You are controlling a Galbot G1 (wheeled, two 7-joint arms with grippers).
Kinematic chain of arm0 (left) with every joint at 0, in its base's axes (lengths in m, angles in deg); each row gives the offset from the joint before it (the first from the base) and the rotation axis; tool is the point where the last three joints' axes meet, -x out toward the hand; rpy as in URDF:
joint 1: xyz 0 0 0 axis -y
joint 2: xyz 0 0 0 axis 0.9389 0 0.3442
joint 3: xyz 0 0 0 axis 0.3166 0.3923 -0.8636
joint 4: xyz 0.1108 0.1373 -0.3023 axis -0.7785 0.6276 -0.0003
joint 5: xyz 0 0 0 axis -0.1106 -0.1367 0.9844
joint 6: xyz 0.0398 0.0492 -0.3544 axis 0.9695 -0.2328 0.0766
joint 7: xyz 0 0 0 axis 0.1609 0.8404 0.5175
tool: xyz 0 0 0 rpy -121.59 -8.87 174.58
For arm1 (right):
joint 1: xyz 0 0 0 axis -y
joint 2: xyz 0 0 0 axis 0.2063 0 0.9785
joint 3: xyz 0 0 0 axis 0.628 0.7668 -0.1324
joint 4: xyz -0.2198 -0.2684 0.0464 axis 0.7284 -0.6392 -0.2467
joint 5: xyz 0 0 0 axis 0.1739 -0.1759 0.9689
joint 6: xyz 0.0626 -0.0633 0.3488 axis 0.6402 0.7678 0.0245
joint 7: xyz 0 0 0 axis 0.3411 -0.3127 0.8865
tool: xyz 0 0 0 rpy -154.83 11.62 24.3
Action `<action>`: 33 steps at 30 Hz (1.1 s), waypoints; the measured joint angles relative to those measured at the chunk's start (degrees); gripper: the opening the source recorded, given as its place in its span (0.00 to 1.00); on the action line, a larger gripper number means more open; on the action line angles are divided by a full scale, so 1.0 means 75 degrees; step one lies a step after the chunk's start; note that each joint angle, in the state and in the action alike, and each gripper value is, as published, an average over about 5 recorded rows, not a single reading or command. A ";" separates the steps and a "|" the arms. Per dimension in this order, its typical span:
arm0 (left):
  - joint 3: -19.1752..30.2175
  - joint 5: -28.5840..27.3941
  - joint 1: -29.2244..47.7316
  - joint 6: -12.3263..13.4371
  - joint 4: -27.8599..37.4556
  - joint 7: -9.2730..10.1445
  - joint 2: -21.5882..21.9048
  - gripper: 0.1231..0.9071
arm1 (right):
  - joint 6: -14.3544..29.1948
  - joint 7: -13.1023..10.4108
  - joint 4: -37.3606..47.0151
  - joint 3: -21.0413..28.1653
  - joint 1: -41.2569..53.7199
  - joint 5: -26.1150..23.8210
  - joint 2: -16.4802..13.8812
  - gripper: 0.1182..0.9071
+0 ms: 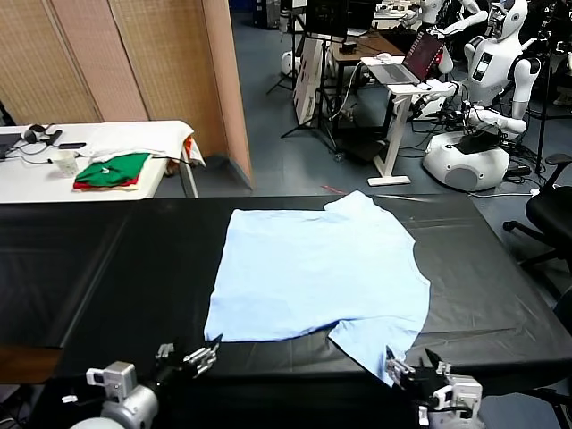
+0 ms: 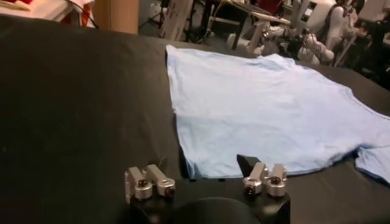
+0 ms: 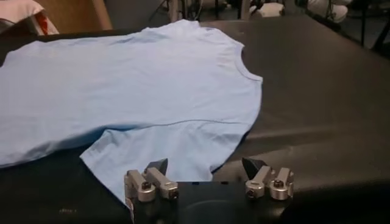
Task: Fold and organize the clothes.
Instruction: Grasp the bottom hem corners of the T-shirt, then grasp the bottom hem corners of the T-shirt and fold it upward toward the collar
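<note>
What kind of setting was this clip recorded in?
Most likely a robotics lab or workshop: white humanoid robots stand in the background beside a laptop on a stand, and the pale blue T-shirt lies spread on a black-covered worktable.

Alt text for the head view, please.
A pale blue T-shirt lies spread flat, plain side up, on a black table. The open left gripper and right gripper sit at its near edge.

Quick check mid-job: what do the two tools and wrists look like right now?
Left tool and right tool match: black bodies, silver metal finger mounts with dark screw heads, black wedge-shaped fingertips. Light grey rounded wrist housings sit behind each. A black cable is visible along the right wrist housing.
</note>
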State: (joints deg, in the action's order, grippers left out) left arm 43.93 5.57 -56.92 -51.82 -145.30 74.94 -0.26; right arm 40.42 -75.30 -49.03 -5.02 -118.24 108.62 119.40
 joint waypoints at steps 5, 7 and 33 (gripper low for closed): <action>0.0019 -0.0089 -0.0002 0.0034 0.0128 -0.0012 -0.0068 0.18 | 0.0004 -0.0001 -0.0110 -0.0036 -0.0095 0.0005 -0.0022 0.35; 0.0019 -0.0090 -0.0015 0.0044 0.0141 -0.0016 -0.0079 0.13 | -0.0025 -0.0008 -0.0203 -0.0075 -0.0169 0.0011 -0.0046 0.21; -0.0479 -0.0739 -0.1460 0.0563 -0.1012 0.0102 -0.0526 0.03 | 0.0491 0.0534 -0.0957 -0.0686 -0.0472 0.0043 -0.0437 0.03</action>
State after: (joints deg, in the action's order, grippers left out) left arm 40.34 0.02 -67.87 -47.60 -152.89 75.70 -4.20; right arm 44.10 -71.29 -56.21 -10.16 -121.78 108.95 116.12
